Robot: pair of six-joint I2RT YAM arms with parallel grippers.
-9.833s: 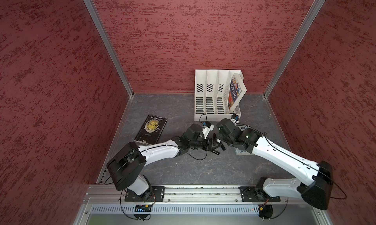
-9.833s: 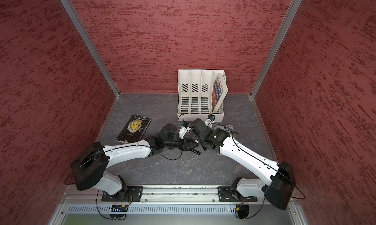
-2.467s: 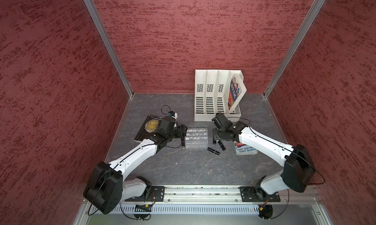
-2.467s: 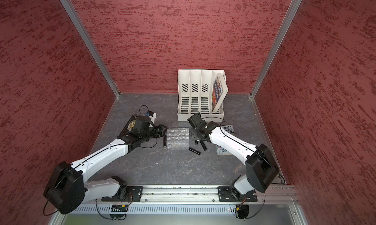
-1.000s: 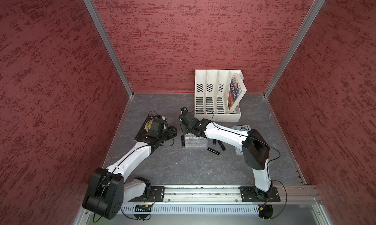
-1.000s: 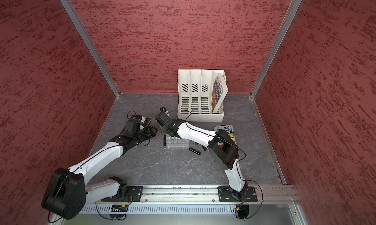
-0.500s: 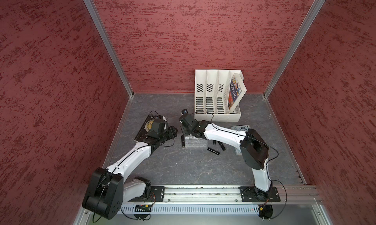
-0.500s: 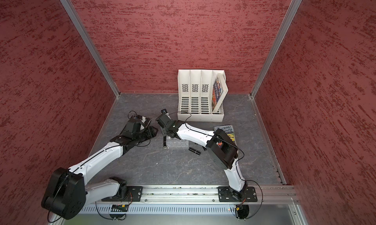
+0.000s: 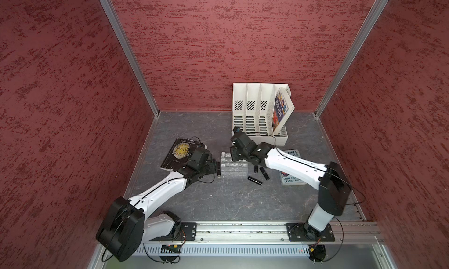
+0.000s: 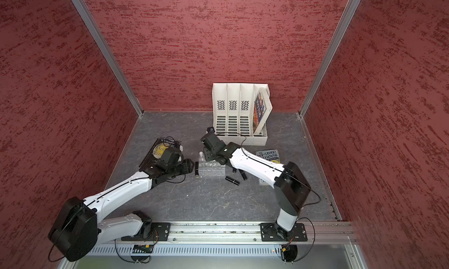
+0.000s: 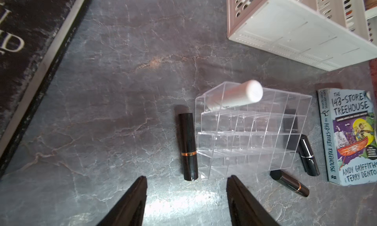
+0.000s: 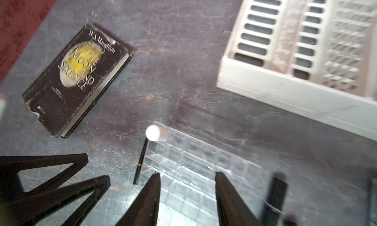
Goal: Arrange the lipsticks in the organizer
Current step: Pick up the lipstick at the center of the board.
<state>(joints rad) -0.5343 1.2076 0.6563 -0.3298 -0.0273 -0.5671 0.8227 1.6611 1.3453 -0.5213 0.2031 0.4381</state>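
Here, the left end effector [image 11: 186,177] and right end effector [image 12: 187,173] stood partly open, empty; a black lipstick [image 11: 187,147] lay just beside the organizer [image 11: 251,133], a white lipstick [image 11: 234,96] in its corner cell, the file rack [image 11: 295,37] near.

Grey marbled tabletop [image 9: 218,202] enclosed on three sides by red textured walls [image 9: 230,37]. White slotted file rack [image 9: 252,114] stood near back wall; colourful book [image 9: 279,108] leaned tilted in its rightmost slot. Dark book [image 9: 179,151], titled "The Moon and Sixpence", laid flat toward left. Paperback [image 11: 350,137], "The 143-Storey Treehouse", laid flat toward right, in front of rack. Metal rail [image 9: 243,231] fixed along front edge.
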